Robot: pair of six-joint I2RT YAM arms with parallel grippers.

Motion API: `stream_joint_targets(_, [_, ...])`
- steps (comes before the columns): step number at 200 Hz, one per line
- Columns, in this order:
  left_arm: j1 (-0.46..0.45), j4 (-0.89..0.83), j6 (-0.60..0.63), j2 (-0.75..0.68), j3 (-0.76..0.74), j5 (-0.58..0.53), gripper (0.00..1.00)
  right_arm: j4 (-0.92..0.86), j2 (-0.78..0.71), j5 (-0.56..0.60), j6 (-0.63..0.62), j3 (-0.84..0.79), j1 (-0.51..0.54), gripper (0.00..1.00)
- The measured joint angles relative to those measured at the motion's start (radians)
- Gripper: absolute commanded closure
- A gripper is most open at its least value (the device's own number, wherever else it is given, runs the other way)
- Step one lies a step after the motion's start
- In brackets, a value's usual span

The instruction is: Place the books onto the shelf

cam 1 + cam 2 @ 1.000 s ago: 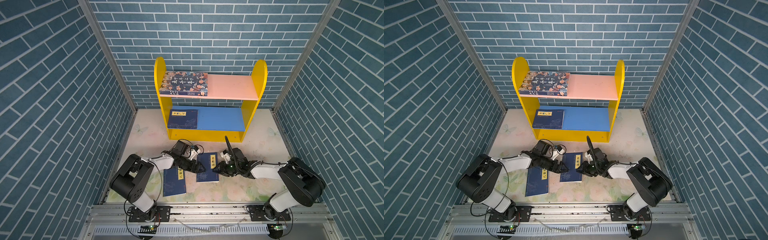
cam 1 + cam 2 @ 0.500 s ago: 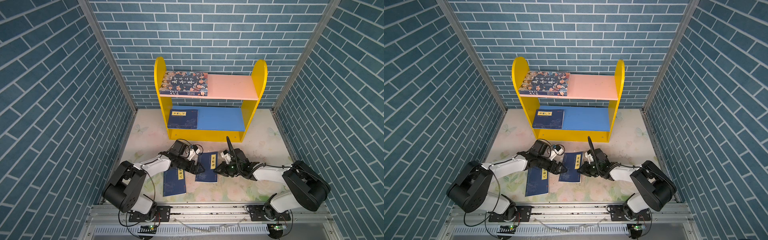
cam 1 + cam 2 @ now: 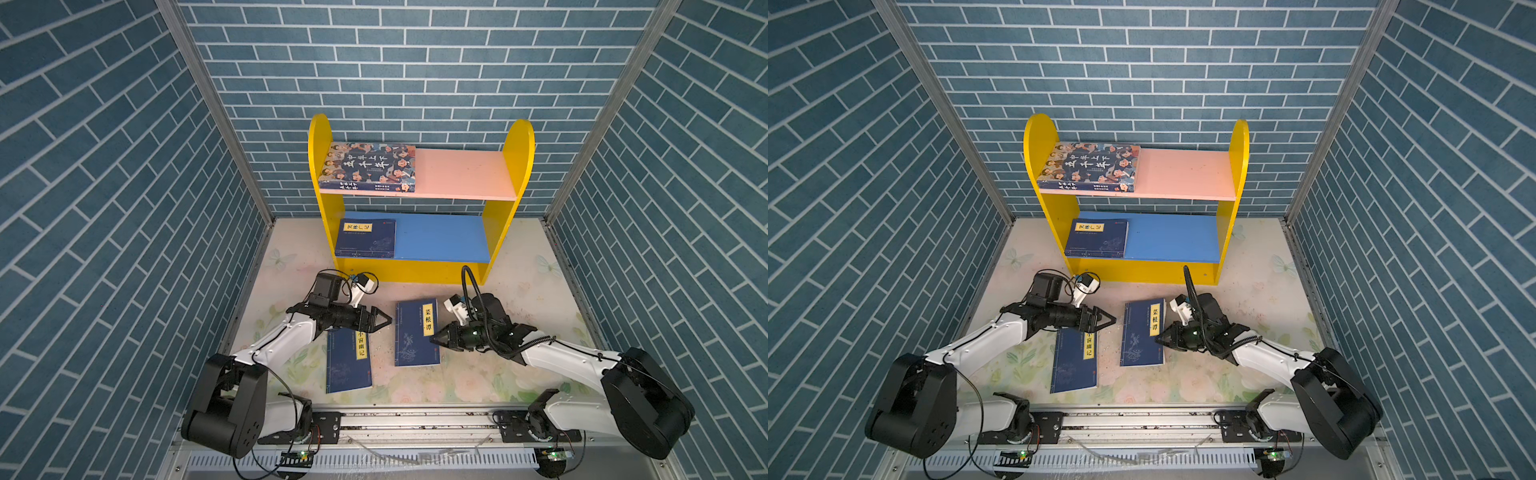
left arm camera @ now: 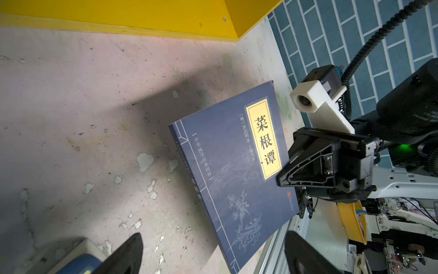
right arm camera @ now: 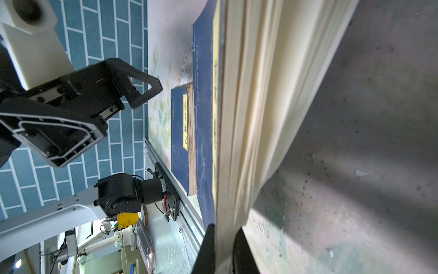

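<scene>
Navy book (image 3: 409, 332) is now pinched by its page edge in the right claw (image 3: 433, 339), which has just clamped; the left claw (image 3: 383, 324) gapes opposite, empty. Lifting toward the shelf (image 3: 509, 166), straight behind it, can probably begin.

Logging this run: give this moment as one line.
left tool open | right tool shut on right table book | shelf holds cartoon book, navy book
</scene>
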Motion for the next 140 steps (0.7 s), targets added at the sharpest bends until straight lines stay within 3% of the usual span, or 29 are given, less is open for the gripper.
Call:
stream_joint_targets(62, [0.002,0.063,-0.073,0.038,-0.015,0.105,0.09,-0.029,-0.024,-0.078,-0.031,0.066,-0.005,1.00])
stream_joint_targets(140, [-0.037,0.182,-0.212,0.070,-0.017,0.236,0.29,0.014,-0.023,-0.153,-0.034,0.095,-0.005,1.00])
